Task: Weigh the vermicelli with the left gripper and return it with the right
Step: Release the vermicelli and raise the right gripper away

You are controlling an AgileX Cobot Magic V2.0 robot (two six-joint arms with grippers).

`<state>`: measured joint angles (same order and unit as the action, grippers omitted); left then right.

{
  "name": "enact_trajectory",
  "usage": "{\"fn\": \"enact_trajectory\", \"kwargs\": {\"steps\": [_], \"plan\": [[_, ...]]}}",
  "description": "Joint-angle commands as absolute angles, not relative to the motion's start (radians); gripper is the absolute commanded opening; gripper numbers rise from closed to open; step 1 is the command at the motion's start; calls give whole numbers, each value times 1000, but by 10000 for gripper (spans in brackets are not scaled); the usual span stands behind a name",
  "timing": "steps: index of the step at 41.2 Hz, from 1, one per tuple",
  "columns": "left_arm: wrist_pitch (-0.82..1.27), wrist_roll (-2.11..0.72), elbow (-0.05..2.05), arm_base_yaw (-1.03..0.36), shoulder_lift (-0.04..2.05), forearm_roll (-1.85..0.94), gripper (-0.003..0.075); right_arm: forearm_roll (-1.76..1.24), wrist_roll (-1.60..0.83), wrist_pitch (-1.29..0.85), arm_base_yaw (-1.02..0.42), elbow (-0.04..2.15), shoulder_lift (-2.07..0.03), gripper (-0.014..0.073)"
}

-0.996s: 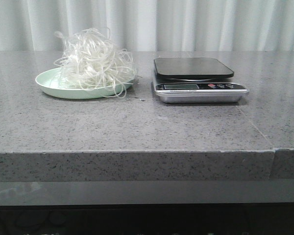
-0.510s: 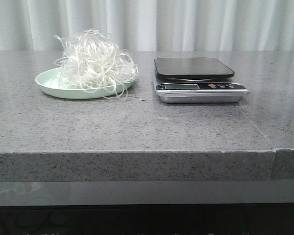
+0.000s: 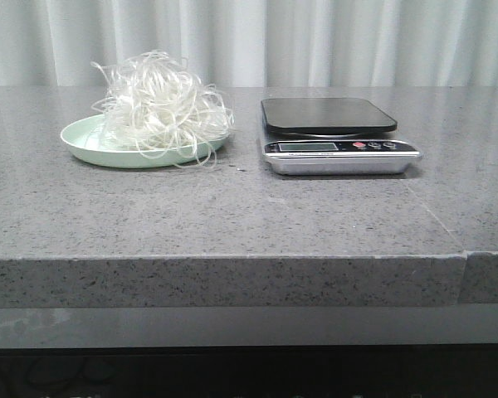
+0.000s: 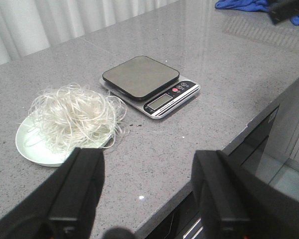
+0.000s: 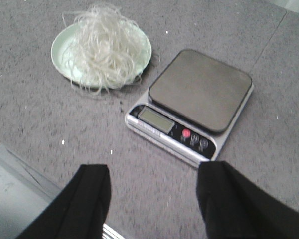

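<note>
The vermicelli (image 3: 159, 104), a fluffy tangle of translucent-white strands, lies piled on a pale green plate (image 3: 83, 141) at the table's back left. It also shows in the left wrist view (image 4: 74, 117) and in the right wrist view (image 5: 105, 47). A kitchen scale (image 3: 332, 133) with a dark platform stands to the right of the plate, nothing on it. My left gripper (image 4: 148, 191) is open and empty above the table's front edge. My right gripper (image 5: 152, 199) is open and empty, near the front of the scale (image 5: 194, 107). Neither gripper shows in the front view.
A blue cloth (image 4: 244, 5) lies far off on the counter in the left wrist view. The grey stone table has a seam (image 3: 436, 217) at the right and a front edge (image 3: 232, 259) close to me. White curtains hang behind.
The vermicelli pile has settled a little on the plate. Nothing else in the front view has moved.
</note>
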<state>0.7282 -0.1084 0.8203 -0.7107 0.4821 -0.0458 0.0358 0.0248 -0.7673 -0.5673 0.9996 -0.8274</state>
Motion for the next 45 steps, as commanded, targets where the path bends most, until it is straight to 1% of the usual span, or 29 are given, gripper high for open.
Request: {"fn": "enact_trajectory", "kwargs": {"steps": [1,7,16,18,20,27,29,33,45], "plan": [[655,-102,843,-717,489,-52,452,45,28,-725,-561,951,-734,490],[653,-102,839,-717,489,-52,452,45,28,-760,-561,850,-615,490],[651,-102,805,-717,489,-52,447,45,28,-767,-561,786,-521,483],[651,-102,800,-717,489,-52,428,45,28,-771,-561,785,-514,452],[647,-102,797,-717,489,-52,401,45,28,-771,-561,786,-514,400],[645,-102,797,-717,489,-52,255,45,28,-771,-561,786,-515,179],[645,-102,797,-717,489,-52,210,45,28,-771,-561,786,-515,139],[645,-102,797,-717,489,-52,140,45,28,-771,-561,786,-515,151],[647,-102,797,-717,489,-52,141,48,28,-775,-561,786,-515,151]]}}
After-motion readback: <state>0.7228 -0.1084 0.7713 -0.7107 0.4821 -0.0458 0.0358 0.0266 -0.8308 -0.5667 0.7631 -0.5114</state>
